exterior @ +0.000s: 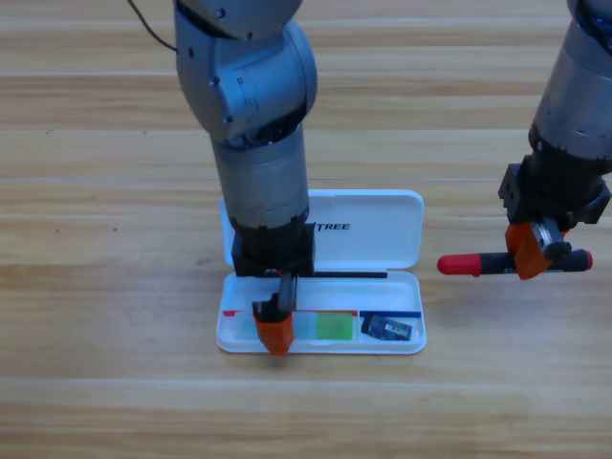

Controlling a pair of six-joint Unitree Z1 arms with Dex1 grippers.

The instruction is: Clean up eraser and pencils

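The white case lies open, its tray toward the front. In the tray lies the green-and-white pencil, flat along its length, with the small dark eraser at the tray's right end. My left gripper points down over the tray's left part, at the pencil's left end; its orange jaw is swung out toward the front and it looks open. To the right of the case, my right gripper is shut on the long pencil with red ends and a black barrel, held level.
The case's lid lies flat behind the tray, partly hidden by the left arm. The right arm comes down from the upper right corner. Bare wooden table lies all around.
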